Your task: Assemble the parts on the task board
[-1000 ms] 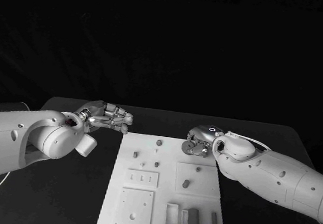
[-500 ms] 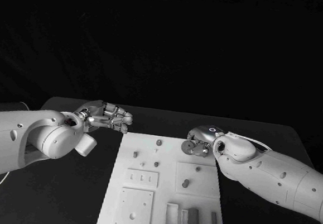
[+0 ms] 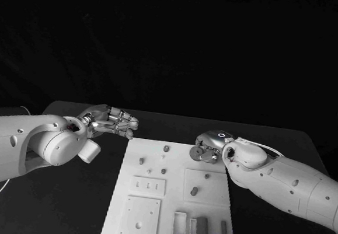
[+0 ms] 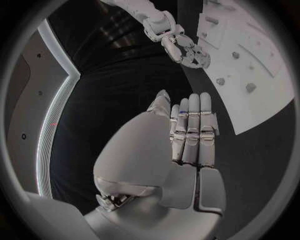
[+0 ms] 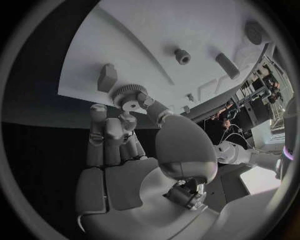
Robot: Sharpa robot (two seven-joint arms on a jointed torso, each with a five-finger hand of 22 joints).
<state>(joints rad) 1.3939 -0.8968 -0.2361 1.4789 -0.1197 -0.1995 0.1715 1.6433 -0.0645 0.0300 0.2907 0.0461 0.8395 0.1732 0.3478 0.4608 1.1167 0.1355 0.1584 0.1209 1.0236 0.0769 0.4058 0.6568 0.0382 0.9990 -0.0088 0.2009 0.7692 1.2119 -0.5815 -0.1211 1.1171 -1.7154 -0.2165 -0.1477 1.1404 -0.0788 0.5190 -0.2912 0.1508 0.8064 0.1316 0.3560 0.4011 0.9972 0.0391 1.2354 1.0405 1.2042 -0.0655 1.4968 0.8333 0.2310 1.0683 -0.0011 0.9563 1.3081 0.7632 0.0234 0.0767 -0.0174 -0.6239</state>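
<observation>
On the table, head view: the white board [image 3: 176, 200] lies lengthwise in the middle, with small grey parts [image 3: 200, 230] lying on it and pegs standing in it.
Left hand, head view: the left hand [image 3: 110, 120] hangs just beside the board's far left corner, fingers curled in; nothing shows in them.
Right hand, head view: the right hand [image 3: 209, 147] sits over the board's far right corner, fingers bent down around a small round piece.
Left wrist view: the left hand [image 4: 190, 132] has its fingers straight and pressed side by side, holding nothing, over dark table beside the board [image 4: 250, 60].
Right wrist view: the right hand [image 5: 122, 145] pinches a ridged gear [image 5: 130, 95] between thumb and fingertips, at the board's [image 5: 187, 30] edge, just beside a dark block [image 5: 107, 77].
</observation>
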